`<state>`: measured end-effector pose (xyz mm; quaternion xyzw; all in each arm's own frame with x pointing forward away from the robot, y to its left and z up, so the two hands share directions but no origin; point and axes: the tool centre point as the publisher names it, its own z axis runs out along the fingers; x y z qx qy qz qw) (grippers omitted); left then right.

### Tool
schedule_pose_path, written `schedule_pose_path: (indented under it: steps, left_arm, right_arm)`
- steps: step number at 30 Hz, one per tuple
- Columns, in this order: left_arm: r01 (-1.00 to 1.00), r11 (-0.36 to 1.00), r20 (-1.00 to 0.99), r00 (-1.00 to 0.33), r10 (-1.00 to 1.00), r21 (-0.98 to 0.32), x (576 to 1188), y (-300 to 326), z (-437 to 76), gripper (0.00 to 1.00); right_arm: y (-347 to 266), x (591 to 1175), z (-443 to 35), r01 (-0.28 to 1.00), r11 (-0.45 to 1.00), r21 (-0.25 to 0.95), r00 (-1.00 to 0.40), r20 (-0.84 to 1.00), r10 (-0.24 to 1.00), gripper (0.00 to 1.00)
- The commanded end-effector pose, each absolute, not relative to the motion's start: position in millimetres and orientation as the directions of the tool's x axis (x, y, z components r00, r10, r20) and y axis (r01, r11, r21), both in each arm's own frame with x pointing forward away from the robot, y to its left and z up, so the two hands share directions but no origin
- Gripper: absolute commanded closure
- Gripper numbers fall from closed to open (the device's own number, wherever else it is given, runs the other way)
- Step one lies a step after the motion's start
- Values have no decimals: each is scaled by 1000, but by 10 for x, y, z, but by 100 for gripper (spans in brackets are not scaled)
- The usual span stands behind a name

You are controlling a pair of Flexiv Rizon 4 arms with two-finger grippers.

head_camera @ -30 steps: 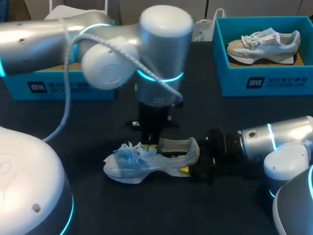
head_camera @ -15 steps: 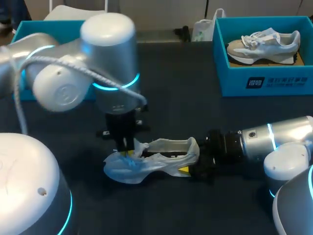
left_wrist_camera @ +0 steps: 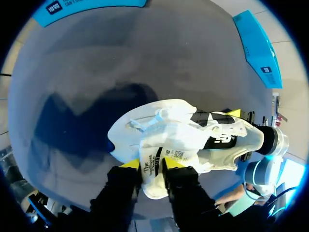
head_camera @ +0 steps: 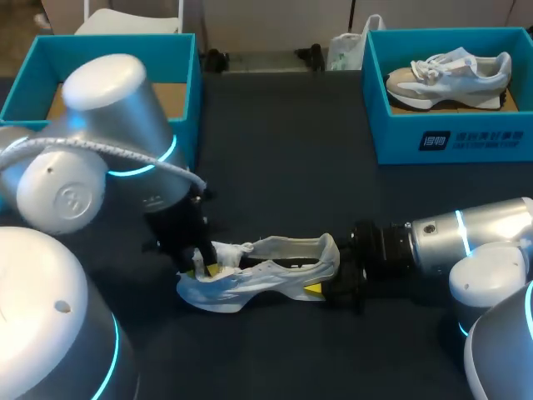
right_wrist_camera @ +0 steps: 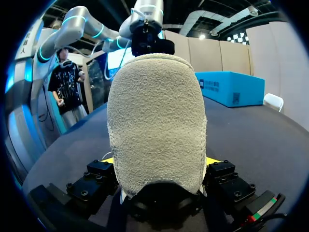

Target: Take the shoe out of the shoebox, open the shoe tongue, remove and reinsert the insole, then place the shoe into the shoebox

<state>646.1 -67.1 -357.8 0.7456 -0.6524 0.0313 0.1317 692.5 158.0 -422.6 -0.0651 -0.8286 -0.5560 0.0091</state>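
A white and pale grey shoe (head_camera: pixel 266 271) stands upright on the dark table, toe toward my left arm. My left gripper (head_camera: pixel 200 262) stands over the toe end. In the left wrist view it (left_wrist_camera: pixel 152 166) is shut on the shoe tongue (left_wrist_camera: pixel 153 157), which is folded out over the laces toward the toe. The dark inside of the shoe (left_wrist_camera: pixel 217 140) shows behind it. My right gripper (head_camera: pixel 333 287) is at the heel. In the right wrist view the suede heel (right_wrist_camera: pixel 157 125) fills the space between its fingers (right_wrist_camera: pixel 159 162), and a yellow tip (right_wrist_camera: pixel 212 160) presses each side.
A blue shoebox (head_camera: pixel 187 75) with a bare cardboard floor stands at the back left, partly behind my left arm. Another blue box (head_camera: pixel 450 137) at the back right holds a second shoe (head_camera: pixel 450 75). A white bag (head_camera: pixel 346 50) sits at the far edge.
My left arm has swung left and toward the front, from over the shoe's middle to its toe end, drawing the tongue forward. The right arm and the heel have stayed still.
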Motion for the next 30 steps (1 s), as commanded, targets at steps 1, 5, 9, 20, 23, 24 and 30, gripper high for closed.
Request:
schedule_pose_path:
  steps: [1,5,9,20,23,24,30]
  left_arm:
    - [-984,-106,375,154,-914,146,6410,-586,-3570,56]
    - [-988,-79,351,121,-929,131,6380,-530,-3529,44]
    - [-990,-67,325,103,-940,121,6360,-454,-3460,36]
    - [-998,47,310,-32,-950,41,6632,-677,-2744,40]
    - [-994,112,309,-102,-945,14,6737,-761,-2519,39]
    - [-990,138,305,-132,-943,1,6768,-794,-2448,40]
    - [-939,343,303,-333,-893,-23,6891,-1005,-2057,45]
  right_arm:
    - [1593,6920,-4229,118,375,920,-991,87,98,100]
    - [1593,6920,-4229,118,375,920,-991,87,98,100]
    - [1593,6920,-4229,118,375,920,-991,87,98,100]
    - [1593,6920,-4229,118,375,920,-991,87,98,100]
    - [1593,6920,-4229,118,375,920,-991,87,98,100]
    - [1593,6920,-4229,118,375,920,-991,87,98,100]
    - [1593,6920,-4229,118,375,920,-991,87,98,100]
